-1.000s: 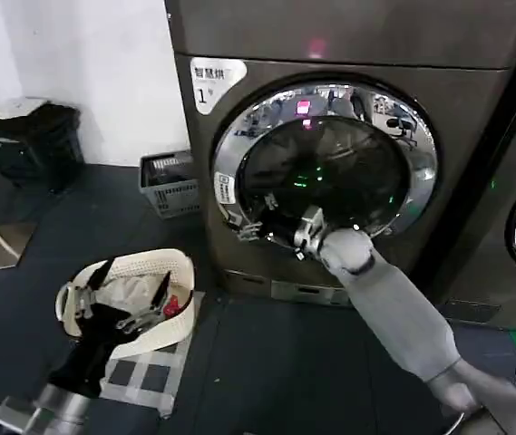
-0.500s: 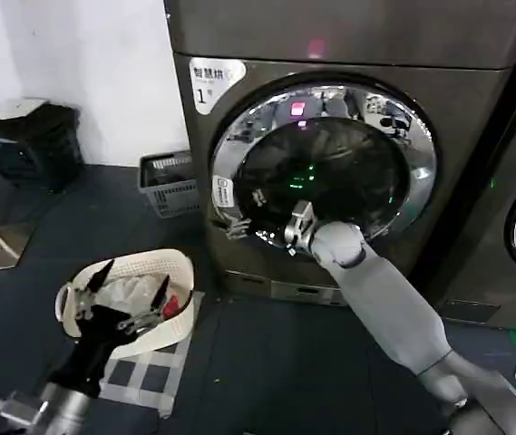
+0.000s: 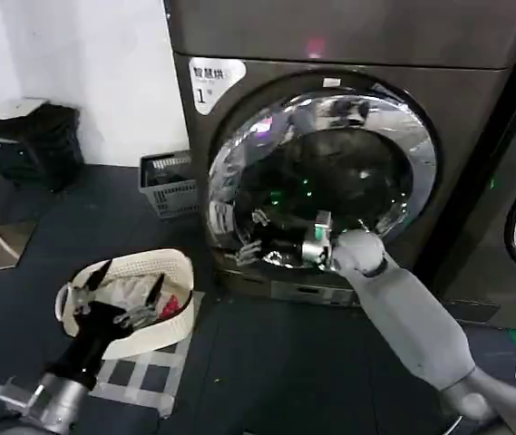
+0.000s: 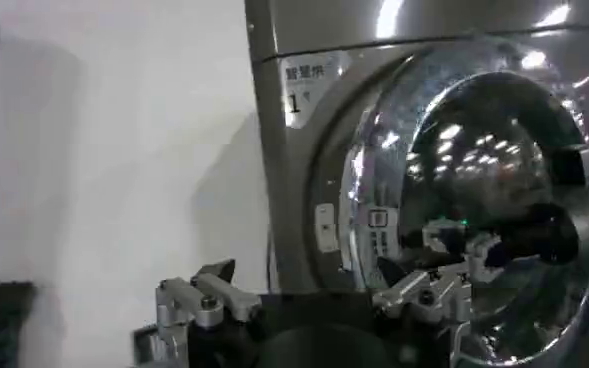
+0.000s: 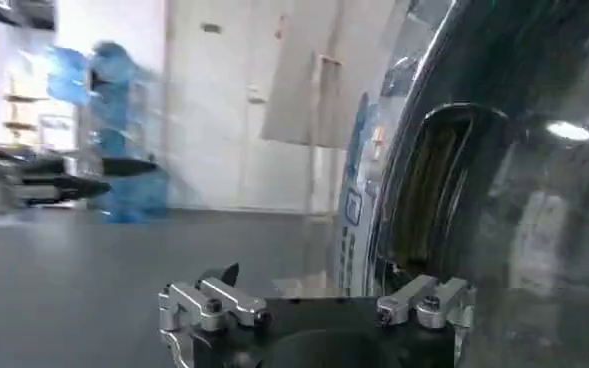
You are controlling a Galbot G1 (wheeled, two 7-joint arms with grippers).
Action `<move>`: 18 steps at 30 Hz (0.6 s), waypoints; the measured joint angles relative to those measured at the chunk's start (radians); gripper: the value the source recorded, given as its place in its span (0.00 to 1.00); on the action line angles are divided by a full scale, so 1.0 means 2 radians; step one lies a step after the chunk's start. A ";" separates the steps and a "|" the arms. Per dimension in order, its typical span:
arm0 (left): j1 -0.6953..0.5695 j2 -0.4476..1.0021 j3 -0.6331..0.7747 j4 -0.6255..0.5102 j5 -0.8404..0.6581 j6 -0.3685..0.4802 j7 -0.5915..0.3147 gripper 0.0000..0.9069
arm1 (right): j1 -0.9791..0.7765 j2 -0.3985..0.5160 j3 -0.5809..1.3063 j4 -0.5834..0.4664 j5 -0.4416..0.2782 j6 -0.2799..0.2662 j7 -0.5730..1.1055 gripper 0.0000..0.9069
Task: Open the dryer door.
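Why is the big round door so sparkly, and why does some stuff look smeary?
Head view: room lights glare off the dryer door chrome ring, with green glints in its glass. Left wrist view: bright streaks smear across the ring. Right wrist view: the blue shapes in the background are blurred.

My head feed is dim over the dark floor (image 3: 267,362), brighter on the white wall (image 3: 112,72) at far left. Overhead lights throw broken glare across the chrome ring of the dryer door (image 3: 230,172), and small green and pink specks glint in its dark glass. The left wrist feed is soft, with blown highlights on the dryer (image 4: 424,25) top and a grey shadow on the wall beside it. The right wrist feed smears the blue shapes far off, and one bright lamp reflects in the glass.
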 joint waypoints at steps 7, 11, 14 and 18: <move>-0.007 0.013 -0.013 0.023 -0.047 -0.021 0.038 1.00 | -0.022 -0.015 0.018 0.026 0.015 0.006 -0.034 1.00; -0.017 0.030 -0.019 0.041 -0.063 -0.022 0.037 1.00 | -0.038 -0.026 0.030 0.042 0.024 0.009 -0.068 1.00; -0.028 0.044 -0.019 0.054 -0.087 -0.007 0.044 1.00 | -0.051 -0.035 0.040 0.051 0.026 0.012 -0.091 1.00; -0.048 0.062 -0.017 0.071 -0.117 0.001 0.051 1.00 | -0.067 -0.048 0.050 0.062 0.030 0.012 -0.121 1.00</move>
